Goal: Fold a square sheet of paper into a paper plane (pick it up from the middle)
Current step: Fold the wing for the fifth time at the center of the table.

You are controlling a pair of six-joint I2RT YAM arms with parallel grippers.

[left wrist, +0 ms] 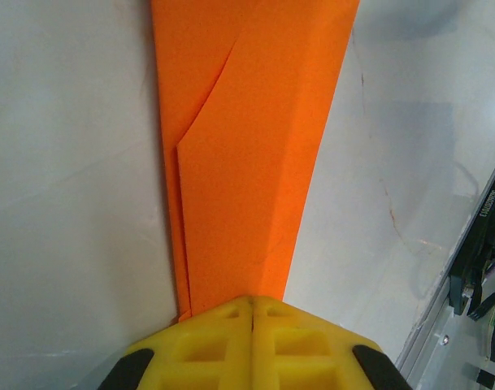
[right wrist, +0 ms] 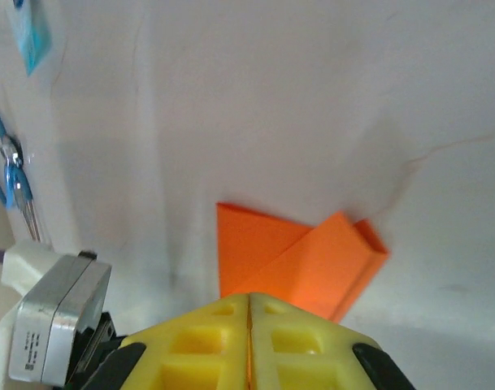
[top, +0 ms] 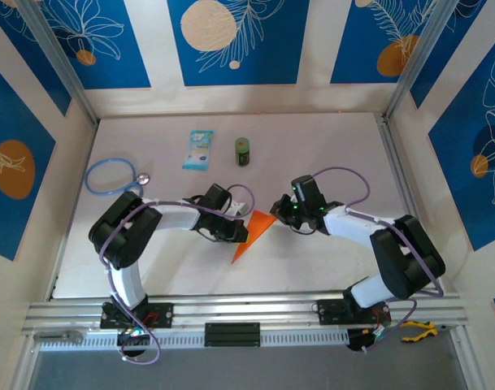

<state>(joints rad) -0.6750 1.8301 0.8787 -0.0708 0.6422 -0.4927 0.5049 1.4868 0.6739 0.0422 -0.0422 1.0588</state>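
A robotics lab cell: aluminium rail at six o'clock, blue leaf-print panels at twelve, enclosing a white table.

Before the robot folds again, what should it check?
1. Left gripper shut on the paper: ok.
2. Right gripper shut on the paper: ok.
3. Paper narrowed to a point: ok.
4. Can and packet well away from the paper: ok.
5. Creases lined up evenly: cannot tell.
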